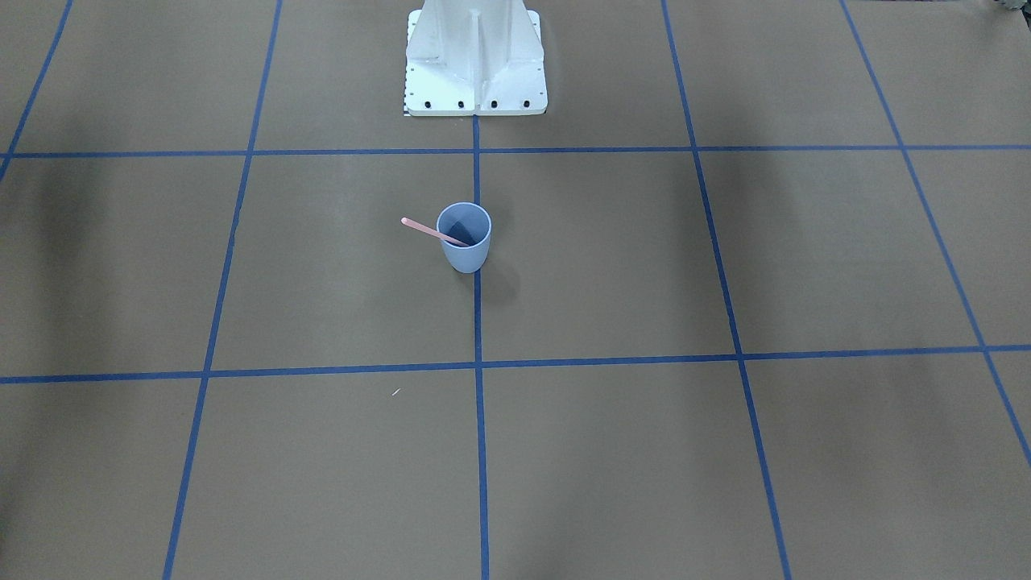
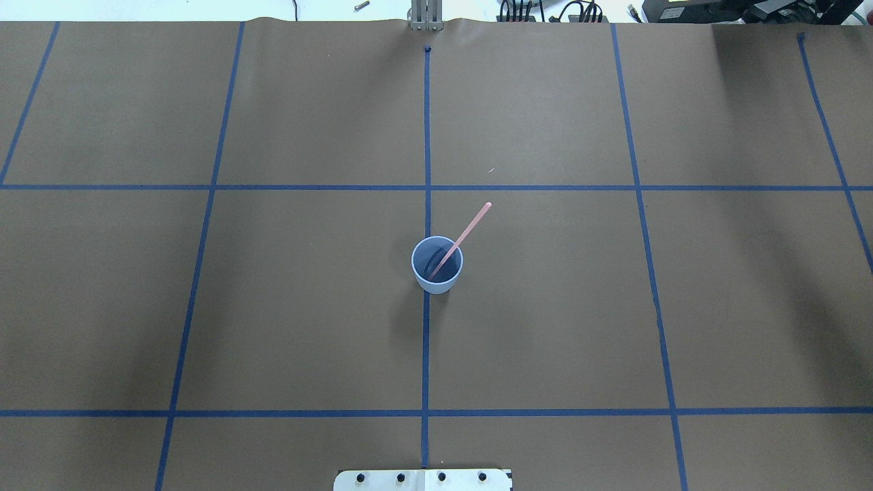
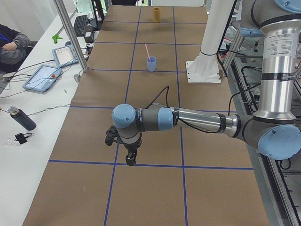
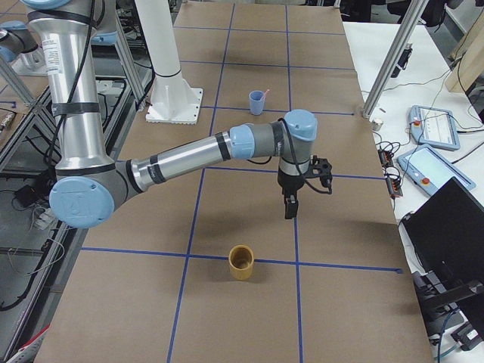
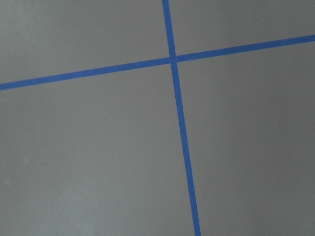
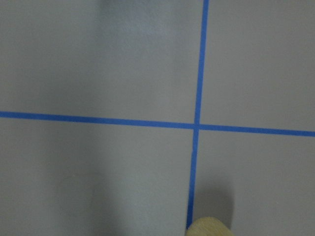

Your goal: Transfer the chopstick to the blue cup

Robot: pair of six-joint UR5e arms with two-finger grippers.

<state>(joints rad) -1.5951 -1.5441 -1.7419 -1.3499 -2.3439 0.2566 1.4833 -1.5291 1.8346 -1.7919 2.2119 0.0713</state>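
Observation:
The pale blue cup [image 1: 465, 251] stands upright on the middle blue tape line of the table. One pale pink chopstick [image 1: 423, 228] leans inside it, its upper end sticking out over the rim. Both also show in the overhead view, cup [image 2: 436, 285] and chopstick [image 2: 472, 227]. My left gripper [image 3: 130, 159] shows only in the exterior left view, pointing down over the table far from the cup. My right gripper [image 4: 289, 207] shows only in the exterior right view, also pointing down and far from the cup. I cannot tell whether either is open or shut.
A tan cup [image 4: 242, 262] stands upright near my right gripper, and its rim shows in the right wrist view [image 6: 209, 227]. The white robot base [image 1: 475, 64] stands behind the blue cup. Tablets and cables lie on the side benches.

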